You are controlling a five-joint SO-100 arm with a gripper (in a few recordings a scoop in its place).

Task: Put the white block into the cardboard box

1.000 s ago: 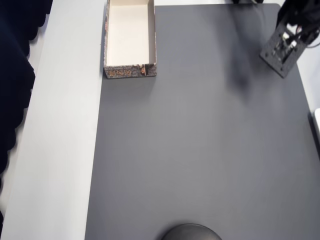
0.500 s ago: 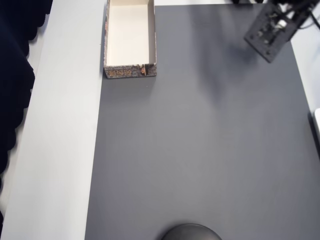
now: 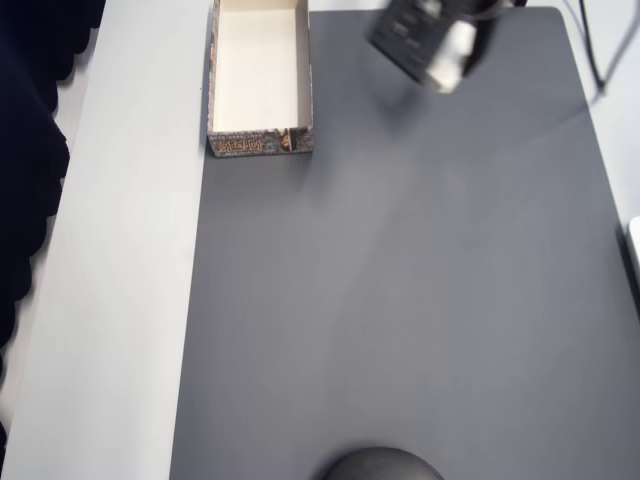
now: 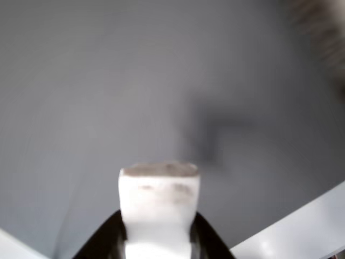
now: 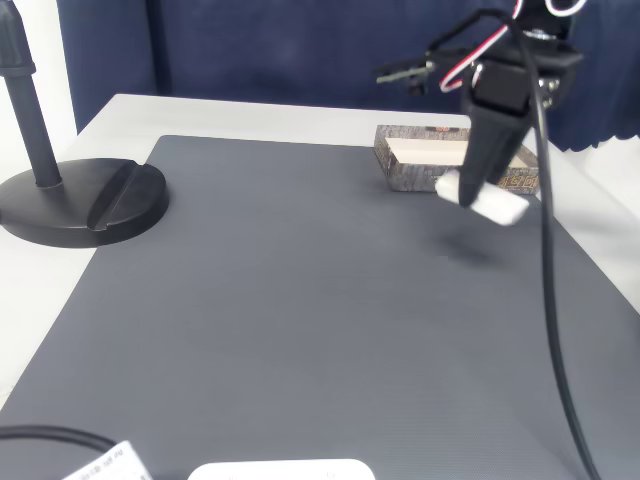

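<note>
Claw: gripping the block in the air, at 3 o'clock from the box.
Risk: the block is sticking far out, so it is maybe catching the box wall and slipping.

The block is off-white. The box is cream inside, with brown-grey printed sides. A dark grey mat covers the white worktop. The pincer is black, the stand black too.
</note>
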